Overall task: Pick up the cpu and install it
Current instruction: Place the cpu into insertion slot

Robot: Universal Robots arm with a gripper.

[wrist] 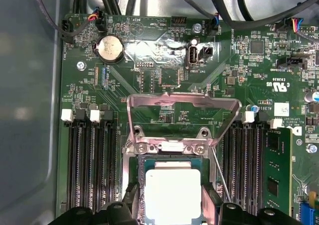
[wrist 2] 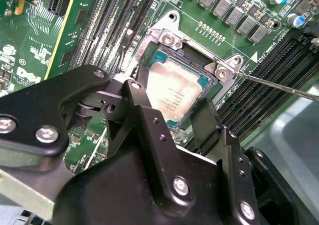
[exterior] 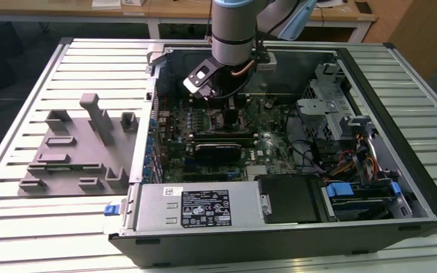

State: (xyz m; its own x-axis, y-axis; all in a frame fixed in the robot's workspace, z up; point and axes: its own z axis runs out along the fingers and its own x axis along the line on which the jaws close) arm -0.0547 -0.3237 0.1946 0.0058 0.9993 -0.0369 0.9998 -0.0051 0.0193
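Observation:
The cpu (wrist: 172, 192), a small square chip with a pale metal top, lies level inside the socket frame (wrist: 169, 146) on the green motherboard, and the second wrist view shows the cpu (wrist 2: 172, 93) as well. My gripper (wrist: 172, 207) reaches down into the open computer case (exterior: 400, 170), one black finger on each of two opposite edges of the chip, the jaws open. In the second wrist view the gripper (wrist 2: 167, 103) straddles the chip the same way. The socket's metal load plate (wrist: 184, 103) is swung up and open.
The thin socket lever (wrist 2: 279, 85) sticks out beside the socket. Rows of memory slots (wrist: 92, 165) flank it, with one memory stick (wrist: 276, 170) fitted. A grey power supply (exterior: 196, 207) and drive cage (exterior: 332, 114) crowd the case. A grey parts fixture (exterior: 74, 148) rests on the slatted table.

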